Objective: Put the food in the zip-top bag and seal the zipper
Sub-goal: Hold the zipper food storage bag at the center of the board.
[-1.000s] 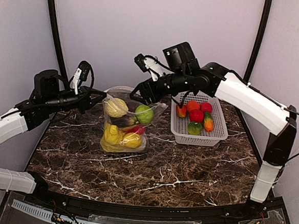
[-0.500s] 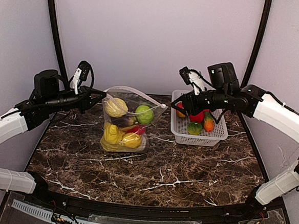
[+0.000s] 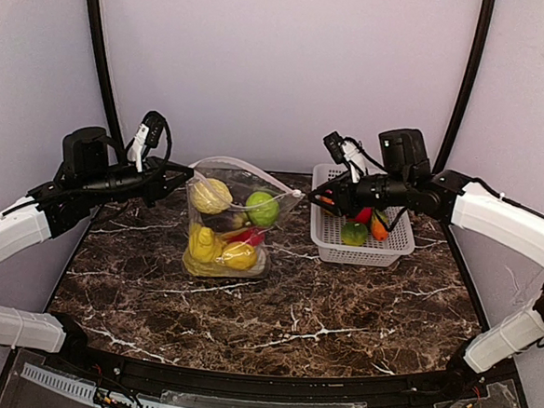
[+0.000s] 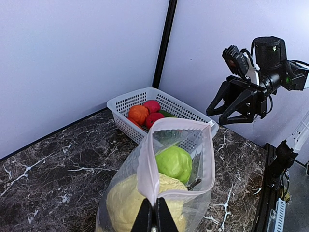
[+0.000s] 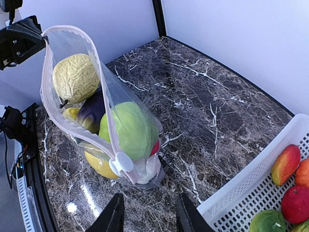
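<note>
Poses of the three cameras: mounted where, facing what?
Top external: above, behind the bases, looking down; left pincer, right pincer, zip-top bag, basket.
Left wrist: over left pincer, shut on the zipper, facing basket and right pincer.
Right wrist: over open right pincer, facing zip-top bag and left pincer.
Shared: zip-top bag and basket, all three.

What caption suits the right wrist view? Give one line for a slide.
Open, empty right tool hovers between the unsealed bag of food and the basket.
</note>
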`<action>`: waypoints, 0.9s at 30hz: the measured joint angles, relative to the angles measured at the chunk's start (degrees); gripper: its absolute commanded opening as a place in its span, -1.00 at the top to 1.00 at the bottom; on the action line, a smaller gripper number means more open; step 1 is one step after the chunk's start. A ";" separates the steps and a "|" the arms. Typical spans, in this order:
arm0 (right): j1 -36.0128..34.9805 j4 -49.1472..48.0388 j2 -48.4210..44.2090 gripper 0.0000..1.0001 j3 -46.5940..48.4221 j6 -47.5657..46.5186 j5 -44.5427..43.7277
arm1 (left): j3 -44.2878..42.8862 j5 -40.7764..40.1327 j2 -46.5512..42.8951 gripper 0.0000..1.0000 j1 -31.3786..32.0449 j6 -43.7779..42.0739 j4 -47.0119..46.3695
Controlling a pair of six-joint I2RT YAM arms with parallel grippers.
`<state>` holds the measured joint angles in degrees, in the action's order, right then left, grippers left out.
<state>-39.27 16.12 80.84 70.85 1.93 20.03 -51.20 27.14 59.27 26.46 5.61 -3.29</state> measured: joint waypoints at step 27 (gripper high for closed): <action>0.00 -0.72 7.28 0.56 3.45 -1.73 4.57 | 0.00 0.04 0.52 0.99 0.00 0.00 -0.02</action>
<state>-39.27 15.40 88.12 74.30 0.21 24.60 -51.20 27.18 59.79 26.46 5.61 -3.31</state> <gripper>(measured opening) 0.235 0.015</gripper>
